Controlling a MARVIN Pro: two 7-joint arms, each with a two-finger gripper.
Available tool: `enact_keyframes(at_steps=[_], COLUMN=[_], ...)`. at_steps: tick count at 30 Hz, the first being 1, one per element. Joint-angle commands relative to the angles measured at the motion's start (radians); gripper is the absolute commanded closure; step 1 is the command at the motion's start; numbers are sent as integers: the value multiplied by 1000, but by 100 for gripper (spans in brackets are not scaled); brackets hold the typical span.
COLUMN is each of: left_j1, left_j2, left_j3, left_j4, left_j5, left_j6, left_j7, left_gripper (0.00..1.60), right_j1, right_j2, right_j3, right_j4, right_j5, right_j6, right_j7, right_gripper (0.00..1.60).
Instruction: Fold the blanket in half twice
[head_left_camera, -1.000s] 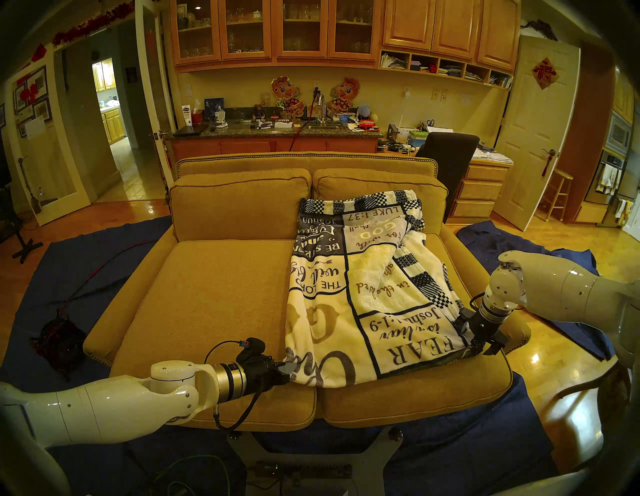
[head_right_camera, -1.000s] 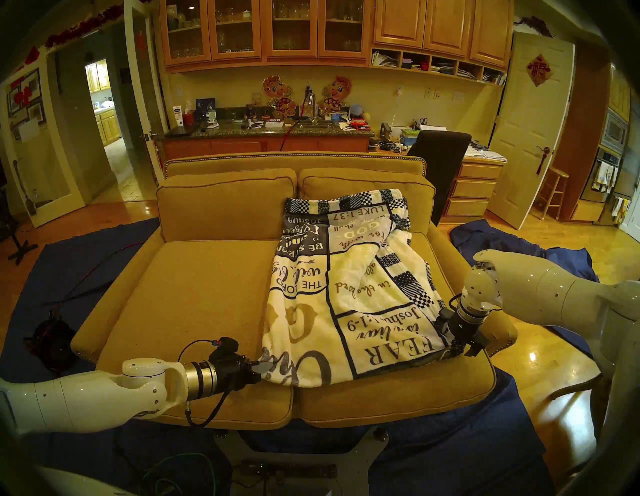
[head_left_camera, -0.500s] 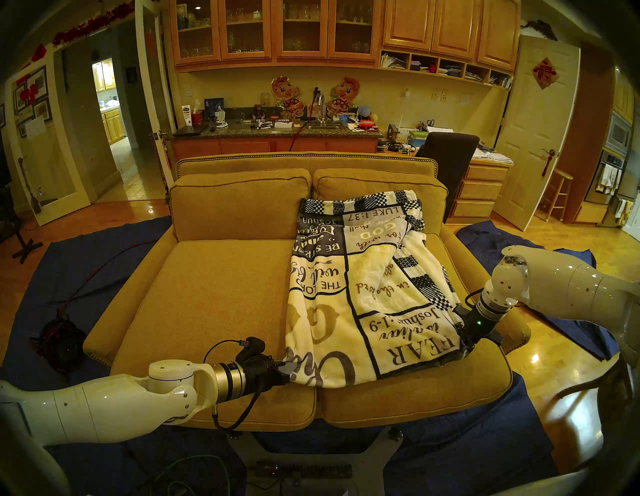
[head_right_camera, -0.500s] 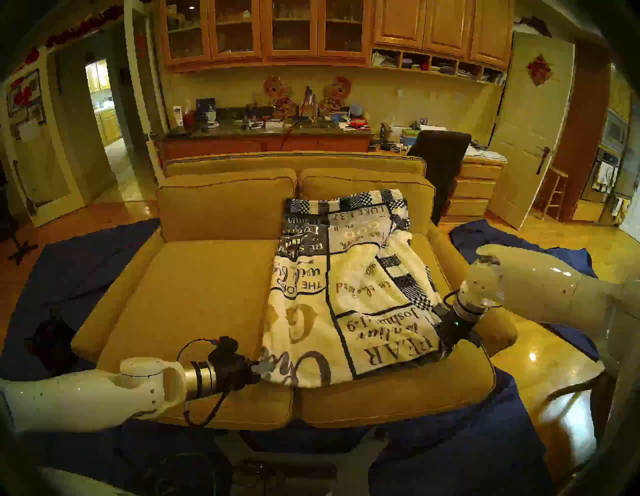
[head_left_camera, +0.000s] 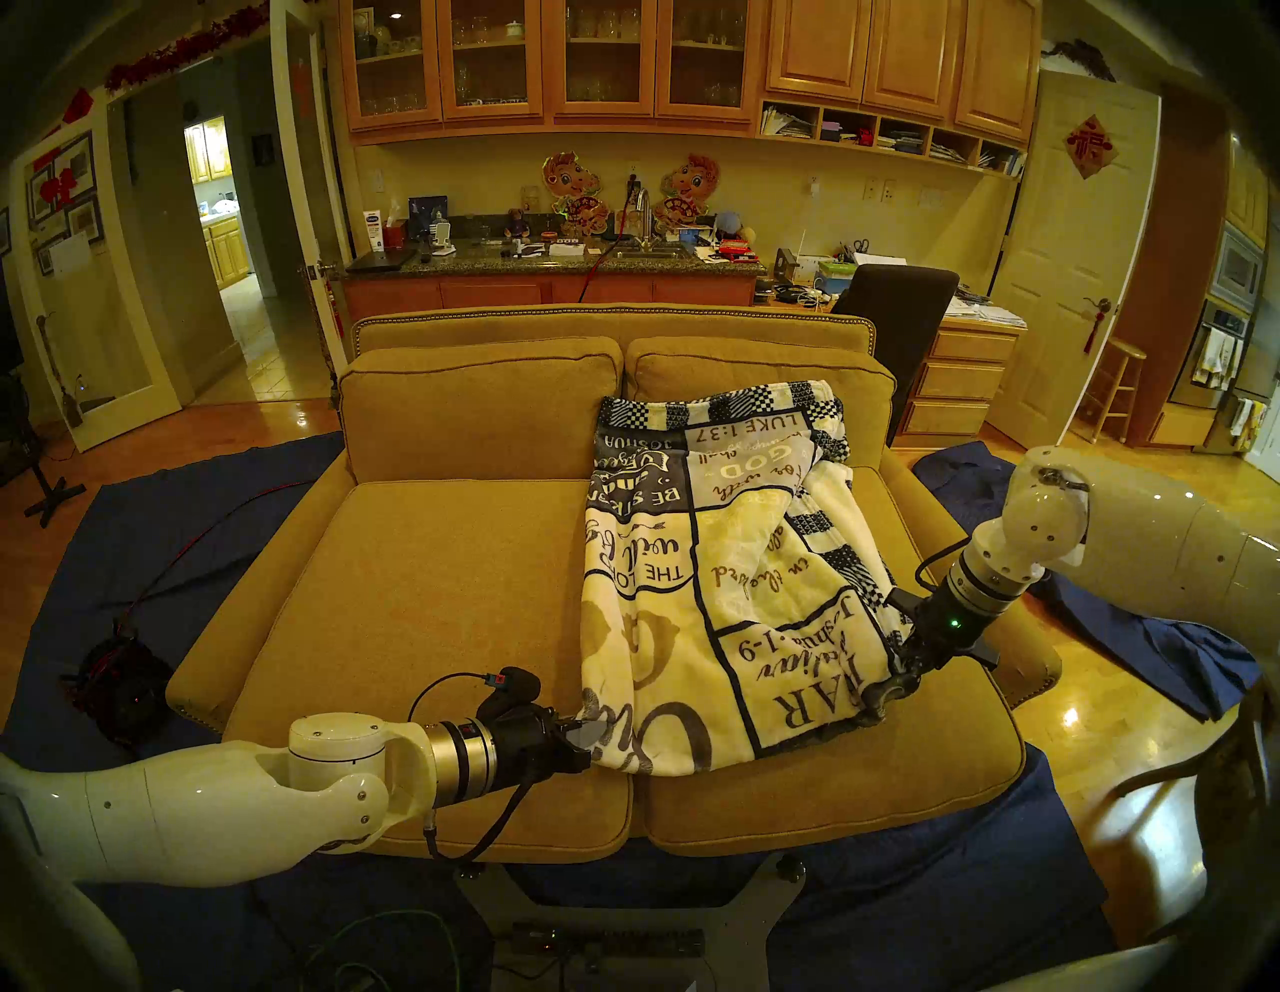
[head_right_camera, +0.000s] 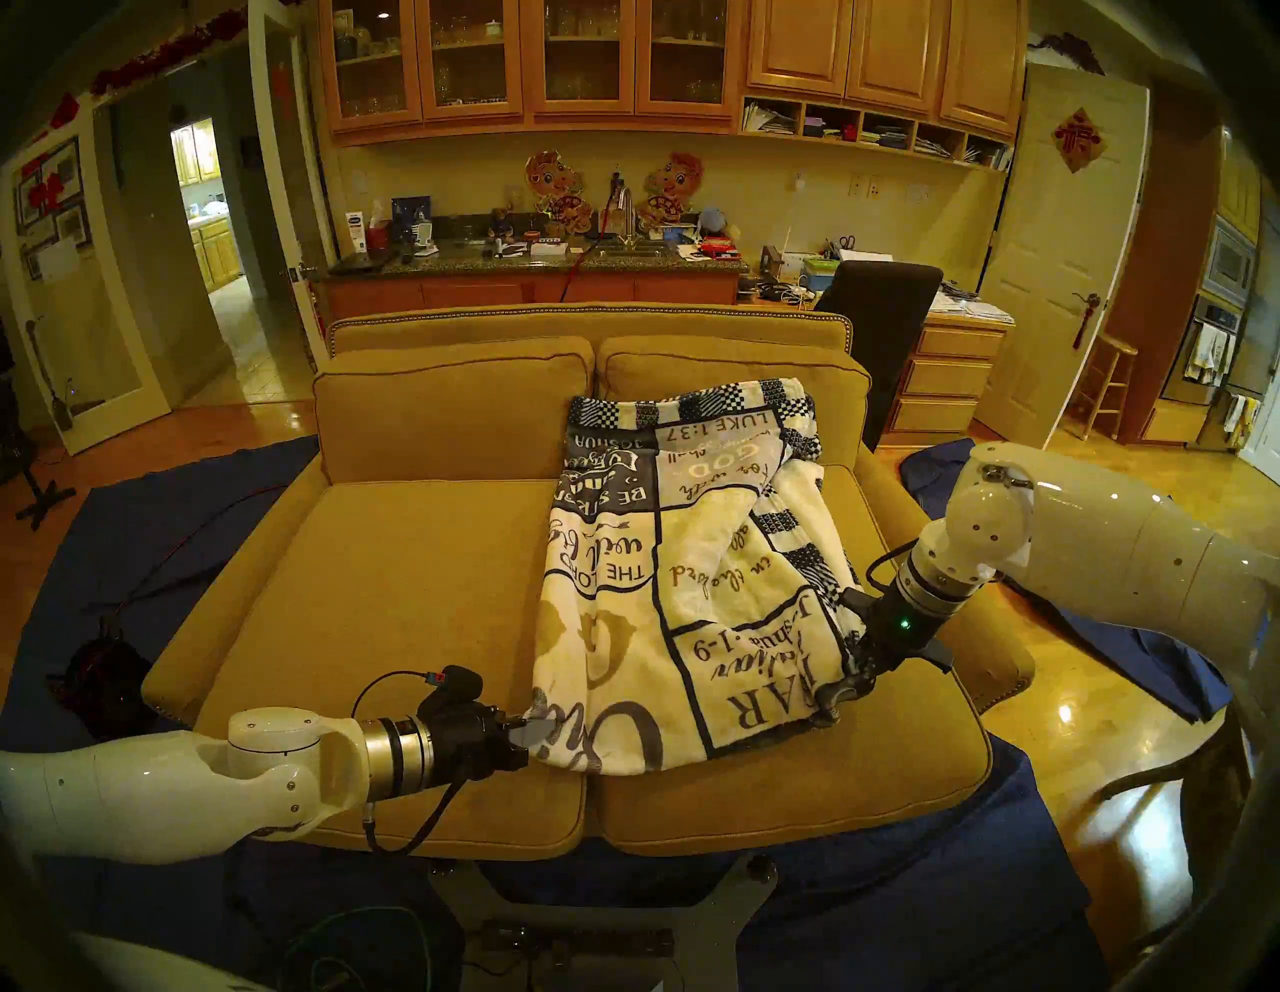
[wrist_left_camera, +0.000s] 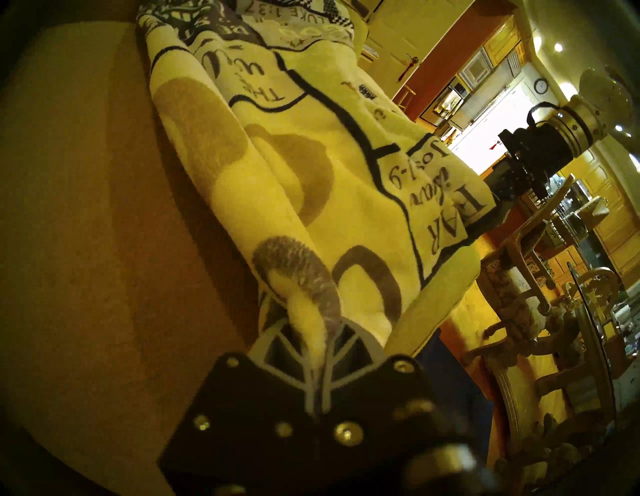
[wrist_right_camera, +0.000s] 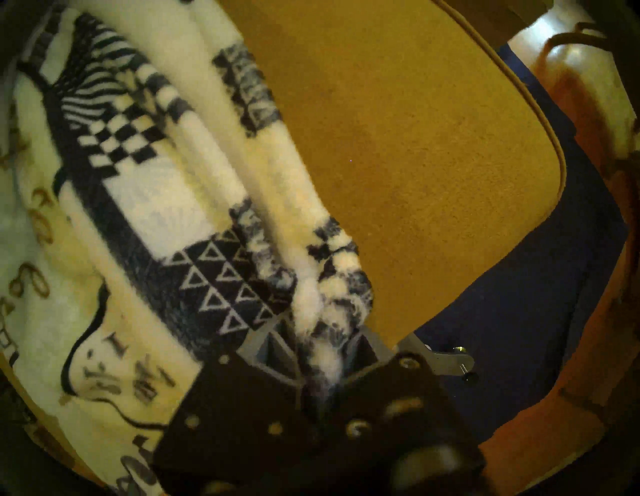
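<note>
A mustard-yellow sofa (head_left_camera: 450, 596) fills the middle of the room, standing on dark blue cloths (head_left_camera: 159, 526) spread over the wood floor, with another blue cloth crumpled on the floor past the sofa's right arm. Behind it runs a cluttered kitchen surface (head_left_camera: 526, 258) under wooden cabinets, and a dark chair (head_left_camera: 900, 312) stands at the desk just behind the sofa's right corner. The blanket (head_left_camera: 706, 568) lies over the right seat cushion and up against the right back cushion, lettered side up, its checkered edge rumpled along the right side. The left claw (head_left_camera: 585, 736) reaches in low from the left and is pinching the blanket's near left corner, fleece bunched between its pressed-together fingers (wrist_left_camera: 277, 332) in the left wrist view. The right claw (head_left_camera: 900, 682) points down over the near right corner and is pinching that checkered edge, which is drawn up off the cushion into a dark wad. A carved wooden chair (wrist_left_camera: 519, 287) stands on the floor to the right of the sofa front. A black bundle with a red cable (head_left_camera: 125, 686) sits on the blue cloth left of the sofa.
</note>
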Motion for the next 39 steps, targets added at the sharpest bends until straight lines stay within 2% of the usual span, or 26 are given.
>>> enact_keyframes(at_steps=[1, 4, 5, 6, 7, 8, 9, 15, 33, 39], left_j1=[22, 41, 43, 53, 60, 72, 76, 125, 225, 239], left_j2=[102, 147, 137, 172, 171, 204, 190, 244, 298, 305], left_j3=[-19, -26, -28, -29, -34, -36, -39, -53, -93, -101], left_j4=[-129, -179, -160, -200, -203, -244, -226, -315, -451, -471], left_j5=[1, -5, -2, -8, -8, -14, -11, -32, -87, -84], left_j6=[-25, -39, -42, -47, -51, -55, -56, -66, -70, -74], left_j7=[43, 82, 77, 107, 117, 146, 145, 265, 623, 686], left_gripper=[160, 160, 160, 160, 160, 160, 160, 160, 160, 160], right_j1=[53, 58, 58, 58, 58, 58, 57, 59, 54, 62], right_j2=[93, 115, 121, 128, 134, 142, 148, 195, 237, 242], right_j3=[62, 78, 82, 86, 89, 92, 94, 106, 120, 131], right_j4=[-73, -95, -101, -107, -112, -117, -120, -138, -98, -80], right_j5=[-1, -1, -1, -1, -1, -1, -1, -1, -1, -1], right_j6=[23, 24, 25, 24, 26, 25, 25, 33, 76, 101], right_j7=[-1, -3, -4, -4, -5, -5, -6, -12, -69, -90], right_gripper=[160, 160, 160, 160, 160, 160, 160, 160, 160, 160])
